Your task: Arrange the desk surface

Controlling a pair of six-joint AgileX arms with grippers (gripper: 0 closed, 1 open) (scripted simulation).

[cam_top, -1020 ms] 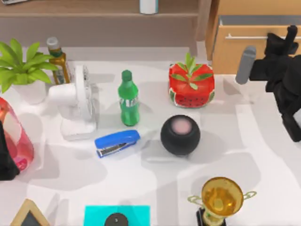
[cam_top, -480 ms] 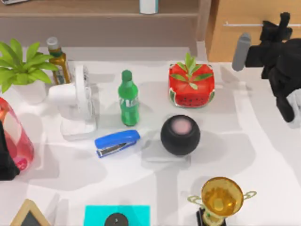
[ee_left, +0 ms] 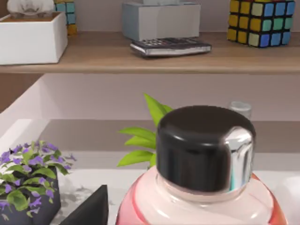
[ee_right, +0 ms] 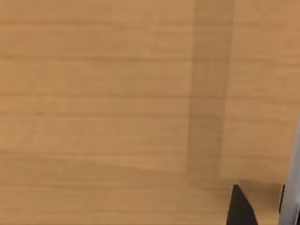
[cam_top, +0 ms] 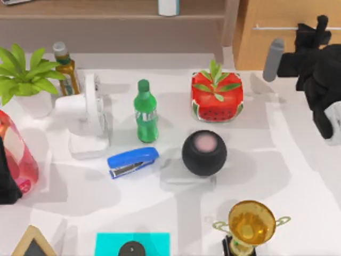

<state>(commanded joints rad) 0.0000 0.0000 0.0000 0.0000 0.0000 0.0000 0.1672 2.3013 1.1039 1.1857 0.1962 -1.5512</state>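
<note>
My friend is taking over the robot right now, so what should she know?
Right gripper: at the wooden drawer front, far right; the drawer looks shut.
Left arm: parked at the left edge, beside the pink bottle.
Desk surface: the green bottle, blue stapler, black speaker, watermelon pot and trophy stand loose on it.
Left: arranging them.

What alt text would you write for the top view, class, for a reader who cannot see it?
A cluttered white desk surface: green bottle, blue stapler and black ball-shaped speaker mid-table, watermelon planter behind. The right gripper hovers by the wooden drawer front.
</note>
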